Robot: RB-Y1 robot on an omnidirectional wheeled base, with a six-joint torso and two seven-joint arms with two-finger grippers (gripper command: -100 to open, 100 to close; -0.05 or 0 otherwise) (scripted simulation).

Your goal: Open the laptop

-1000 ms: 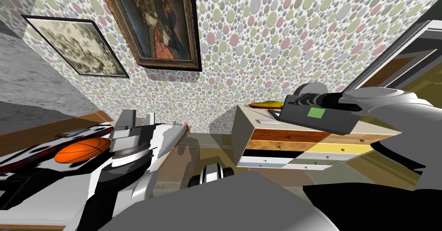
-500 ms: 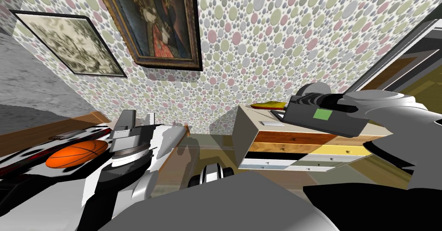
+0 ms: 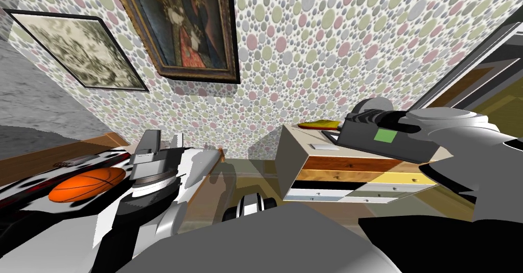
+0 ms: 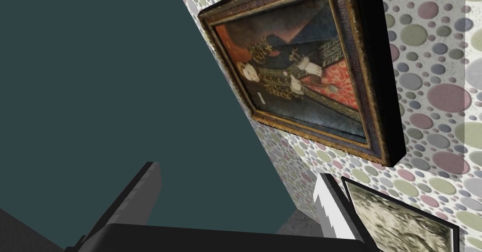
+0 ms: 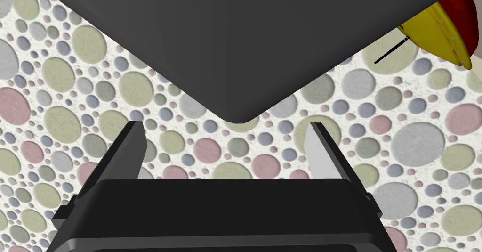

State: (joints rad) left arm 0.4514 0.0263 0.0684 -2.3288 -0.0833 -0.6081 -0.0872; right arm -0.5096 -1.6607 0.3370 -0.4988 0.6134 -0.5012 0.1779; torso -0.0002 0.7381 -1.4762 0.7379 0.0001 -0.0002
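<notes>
The laptop (image 5: 235, 37) is a dark grey flat slab, and one rounded corner of it points at my right gripper (image 5: 228, 145). That gripper is open, its fingers standing just short of the corner on either side, touching nothing. In the head view the laptop (image 3: 327, 134) shows as a broad dark slab on top of a dresser (image 3: 291, 157) with coloured drawers. My right gripper (image 3: 341, 132) reaches over it from the right. My left gripper (image 3: 163, 140) is raised at the left, and its fingers (image 4: 143, 188) stand open and empty.
A yellow and red object (image 5: 442, 28) lies past the laptop by the spotted wall, and it also appears on the dresser's back edge (image 3: 319, 124). A small white flat item (image 3: 319, 145) sits near the dresser's front. An orange basketball (image 3: 87, 184) rests on a bed at the left.
My head view has turned slightly, and the basketball has slid left in it. My right hand has drawn a little to the right over the dresser. Both grippers keep their fingers apart.
</notes>
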